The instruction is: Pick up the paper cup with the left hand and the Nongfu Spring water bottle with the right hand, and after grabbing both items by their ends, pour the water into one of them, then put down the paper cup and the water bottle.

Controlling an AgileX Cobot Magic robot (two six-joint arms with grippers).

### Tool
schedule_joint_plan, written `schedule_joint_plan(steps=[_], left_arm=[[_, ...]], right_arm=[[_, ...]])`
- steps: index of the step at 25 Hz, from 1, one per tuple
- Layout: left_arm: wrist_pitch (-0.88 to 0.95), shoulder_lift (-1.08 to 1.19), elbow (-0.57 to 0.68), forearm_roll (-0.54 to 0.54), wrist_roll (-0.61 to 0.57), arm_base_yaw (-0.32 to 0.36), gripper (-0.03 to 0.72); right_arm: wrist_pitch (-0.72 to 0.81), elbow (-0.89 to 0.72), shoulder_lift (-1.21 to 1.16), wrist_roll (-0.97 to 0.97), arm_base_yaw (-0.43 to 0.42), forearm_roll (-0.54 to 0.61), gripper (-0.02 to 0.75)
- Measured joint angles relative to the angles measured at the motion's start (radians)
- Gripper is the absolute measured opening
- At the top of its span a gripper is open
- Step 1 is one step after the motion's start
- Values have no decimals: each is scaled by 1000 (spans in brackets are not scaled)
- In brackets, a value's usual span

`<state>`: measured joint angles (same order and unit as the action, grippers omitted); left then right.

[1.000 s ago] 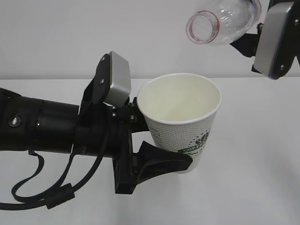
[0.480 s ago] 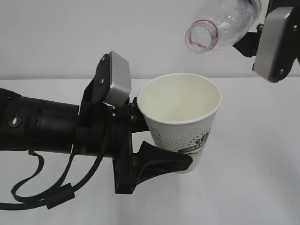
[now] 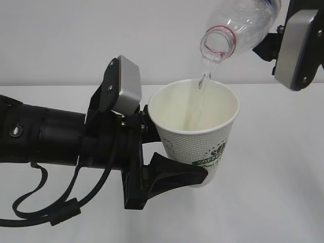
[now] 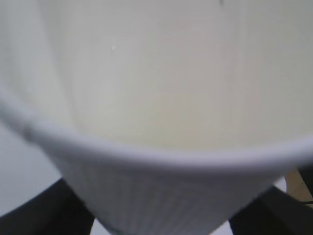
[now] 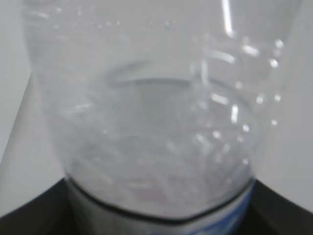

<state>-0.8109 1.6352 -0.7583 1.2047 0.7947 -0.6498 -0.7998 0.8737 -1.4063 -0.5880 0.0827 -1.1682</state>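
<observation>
The left arm [image 3: 50, 139] reaches in level from the left edge of the exterior view, cables looping beneath it, its grey plate [image 3: 126, 86] tilted up behind the wrist. Its gripper [image 3: 167, 152] clamps the cup [image 3: 200, 136] from the side: one black finger [image 3: 174, 174] wraps the lower wall in front, the other is hidden behind the cup. The cup stands upright above the white table [image 3: 273, 177], mouth open to the top, green logo facing right and forward. In the left wrist view the cup's [image 4: 161, 147] rim and cream inside fill the picture, dark fingers [image 4: 44, 210] showing at both lower corners.

The right gripper [image 3: 271, 43] hangs at the top right corner, plate facing the camera, pinching the bottle [image 3: 243, 23] by its body. The bottle is tipped mouth-down to the left, its red-ringed neck just above the cup's far rim. A thin stream of water [image 3: 202, 88] falls from the mouth into the cup. The right wrist view shows the bottle [image 5: 156, 112] close up, blurred, water pooled inside, dark fingers [image 5: 34, 205] at either side below.
</observation>
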Motion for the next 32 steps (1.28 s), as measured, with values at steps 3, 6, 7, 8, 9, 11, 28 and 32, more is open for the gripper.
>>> schedule_joint_plan(steps=[3, 6, 7, 8, 9, 11, 28, 32], left_arm=[[0, 0, 0, 5, 0, 0, 545], [0, 0, 0, 35, 0, 0, 545], [0, 0, 0, 39, 0, 0, 545], [0, 0, 0, 43, 0, 0, 545], [0, 0, 0, 43, 0, 0, 545], [0, 0, 0, 47, 0, 0, 545], [-2, 0, 0, 59, 0, 0, 545], [0, 0, 0, 68, 0, 0, 545]], right_arm=[[0, 0, 0, 0, 0, 0, 485], [0, 0, 0, -2, 0, 0, 485], [0, 0, 0, -2, 0, 0, 485], [0, 0, 0, -2, 0, 0, 485], [0, 0, 0, -2, 0, 0, 485], [0, 0, 0, -2, 0, 0, 485], [0, 0, 0, -2, 0, 0, 485], [0, 0, 0, -2, 0, 0, 485]])
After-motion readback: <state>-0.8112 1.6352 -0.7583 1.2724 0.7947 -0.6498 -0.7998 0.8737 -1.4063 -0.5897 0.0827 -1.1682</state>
